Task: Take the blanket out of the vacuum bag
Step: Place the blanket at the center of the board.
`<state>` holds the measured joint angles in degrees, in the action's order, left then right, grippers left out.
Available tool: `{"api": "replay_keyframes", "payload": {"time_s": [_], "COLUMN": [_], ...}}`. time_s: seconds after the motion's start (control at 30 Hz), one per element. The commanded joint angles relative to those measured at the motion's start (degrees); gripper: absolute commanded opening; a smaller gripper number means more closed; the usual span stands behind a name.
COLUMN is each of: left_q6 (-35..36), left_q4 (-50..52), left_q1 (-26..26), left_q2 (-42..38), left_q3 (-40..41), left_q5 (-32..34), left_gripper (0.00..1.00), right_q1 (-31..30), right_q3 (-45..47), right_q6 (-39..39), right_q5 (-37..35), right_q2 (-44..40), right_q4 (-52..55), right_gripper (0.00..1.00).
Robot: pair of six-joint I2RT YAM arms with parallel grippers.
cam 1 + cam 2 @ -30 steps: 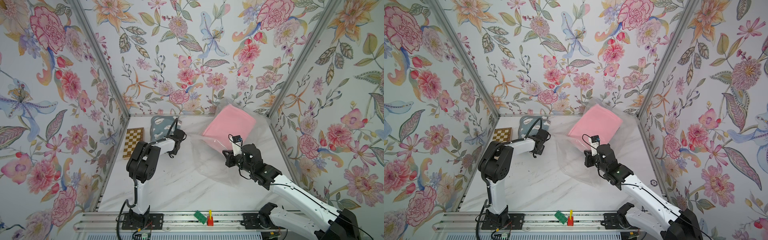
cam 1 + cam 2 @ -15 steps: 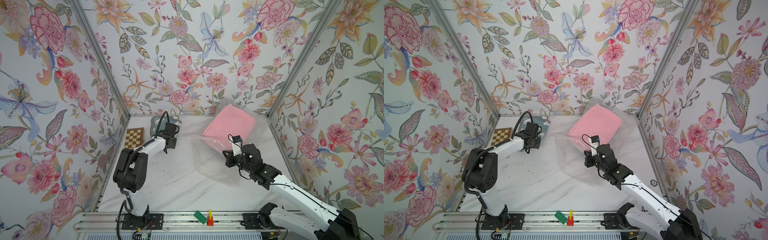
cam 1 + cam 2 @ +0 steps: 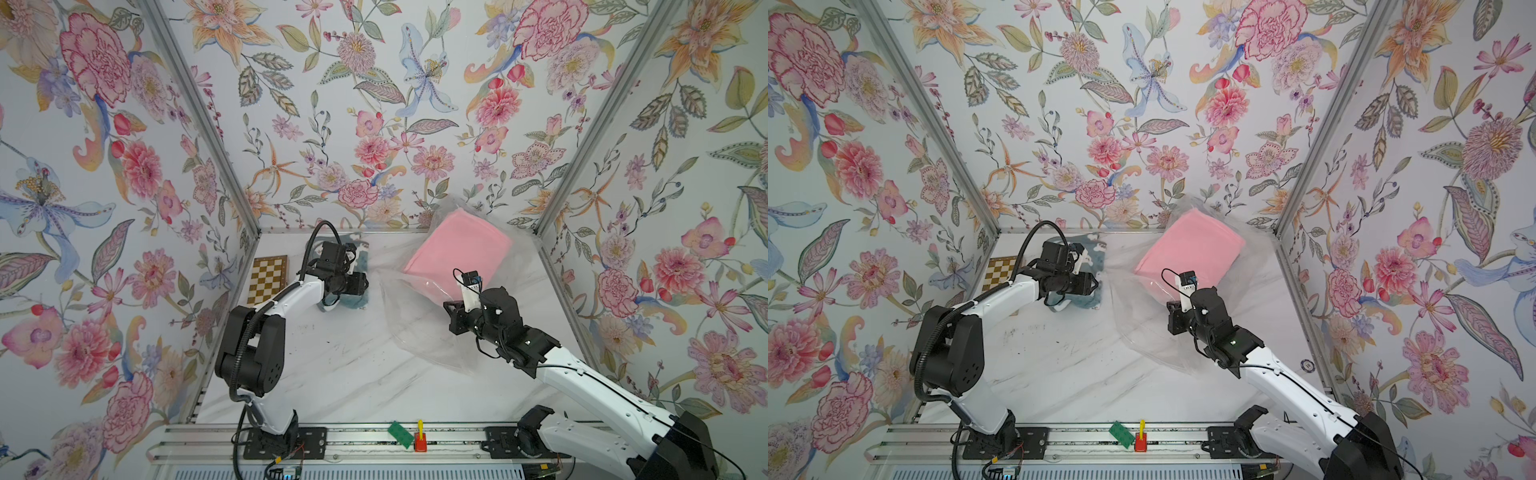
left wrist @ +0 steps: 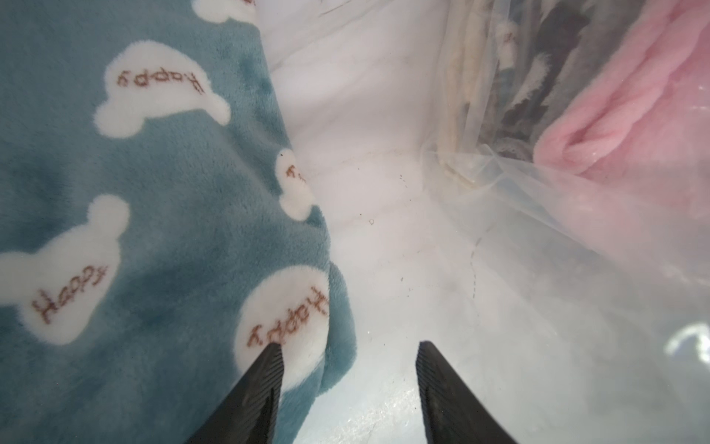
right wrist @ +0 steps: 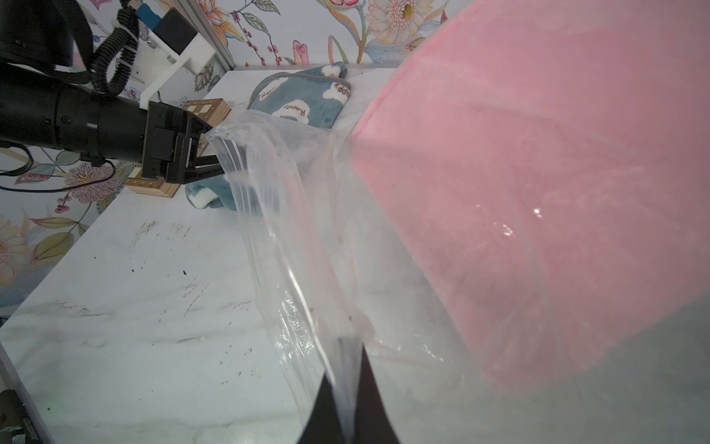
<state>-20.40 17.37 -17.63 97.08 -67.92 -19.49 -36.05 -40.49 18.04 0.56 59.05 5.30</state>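
My left gripper (image 4: 349, 348) has just opened over the edge of the teal blanket (image 4: 153, 184). My right gripper (image 5: 345, 371) stays pinched on the vacuum bag (image 5: 292, 246), the pink blanket (image 3: 457, 249) inside it at back right.

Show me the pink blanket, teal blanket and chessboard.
pink blanket (image 3: 461, 249): in a top view, its middle.
teal blanket (image 4: 192, 215): left wrist view, plain teal pile.
chessboard (image 3: 268, 280): in a top view, centre squares.
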Motion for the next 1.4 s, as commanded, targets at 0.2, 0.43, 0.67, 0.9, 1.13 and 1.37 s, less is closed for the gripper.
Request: {"api": "replay_keyframes", "payload": {"time_s": [0.2, 0.43, 0.67, 0.9, 1.13, 1.37], "left_q6": [-7.4, -13.7, -18.9, -20.2, -21.0, -15.0], "left_q4": [-2.8, -11.1, -21.3, -26.2, -30.5, -20.1], "left_q1": [5.5, 11.7, 13.7, 13.8, 13.7, 13.7], "left_q2": [-15.1, -14.3, -8.6, -2.8, 0.0, -3.9], "left_q3": [11.8, 20.0, 24.4, 25.5, 27.2, 22.7], "left_q5": [12.1, 7.5, 1.0, 1.7, 2.3, 10.5], "left_gripper": [0.64, 0.71, 0.7, 0.66, 0.39, 0.0], "right_q1": [-0.6, -0.6, -0.7, -0.6, -0.7, -0.7], "right_q3": [-1.5, -1.7, -1.5, -1.7, -1.7, -0.7], "right_q6": [0.4, 0.4, 0.4, 0.3, 0.0, 0.5], "right_q5": [0.5, 0.6, 0.3, 0.0, -0.4, -0.6], "right_q2": [3.2, 3.8, 3.4, 2.7, 2.2, 1.7], "right_q4": [-2.4, -2.5, -2.0, -1.4, -0.9, -1.3], "right_gripper": [0.0, 0.0, 0.0, 0.0, 0.0, 0.0]}}
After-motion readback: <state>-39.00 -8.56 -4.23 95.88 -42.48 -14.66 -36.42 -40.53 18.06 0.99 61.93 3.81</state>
